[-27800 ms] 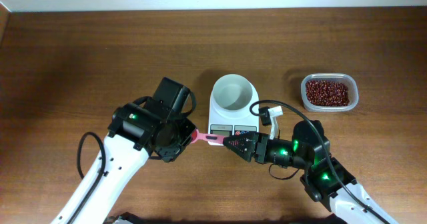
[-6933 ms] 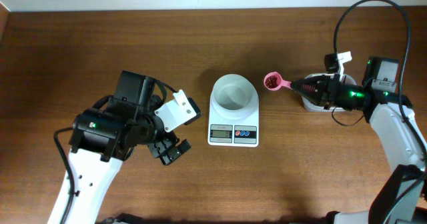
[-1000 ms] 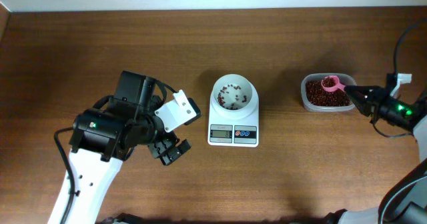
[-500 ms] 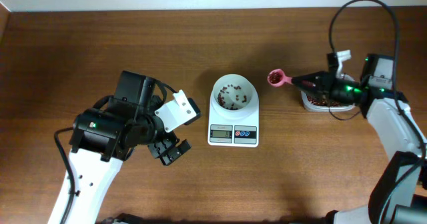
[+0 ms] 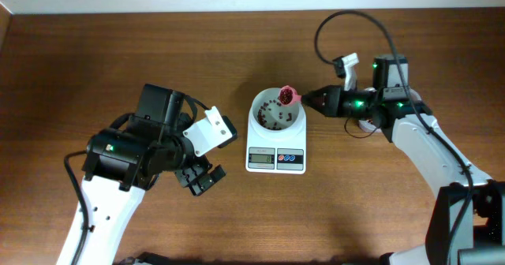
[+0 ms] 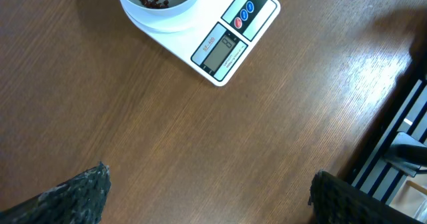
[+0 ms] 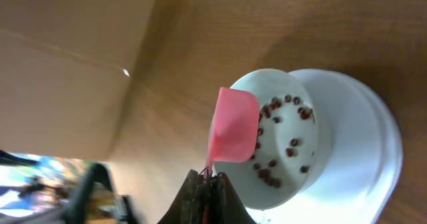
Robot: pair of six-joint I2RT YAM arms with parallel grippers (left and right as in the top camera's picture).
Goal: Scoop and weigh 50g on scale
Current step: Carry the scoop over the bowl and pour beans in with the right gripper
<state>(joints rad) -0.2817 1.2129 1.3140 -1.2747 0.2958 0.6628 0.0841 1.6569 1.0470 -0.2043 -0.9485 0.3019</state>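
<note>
The white scale [image 5: 276,156] stands mid-table with its round bowl [image 5: 263,107] on top. A scatter of dark red-brown beans [image 5: 273,115] lies in the bowl. My right gripper [image 5: 316,101] is shut on the handle of a pink spoon [image 5: 289,96], whose cup is tipped over the bowl's right rim. In the right wrist view the spoon [image 7: 233,134] hangs over the bowl [image 7: 313,151] and its beans [image 7: 273,141], held by the gripper [image 7: 205,181]. My left gripper [image 5: 201,178] stands open left of the scale, above bare wood [image 6: 210,197], with the scale [image 6: 223,44] ahead.
The clear tub [image 5: 364,125] is mostly hidden under my right arm; only a sliver of it shows. The table's back edge runs along the top of the overhead view. In the left wrist view the table's edge and a dark ribbed base [image 6: 393,137] lie at the right.
My right gripper has carried the pink spoon left, from the tub across to the bowl's right rim. The left arm has risen a little and its gripper has opened.
</note>
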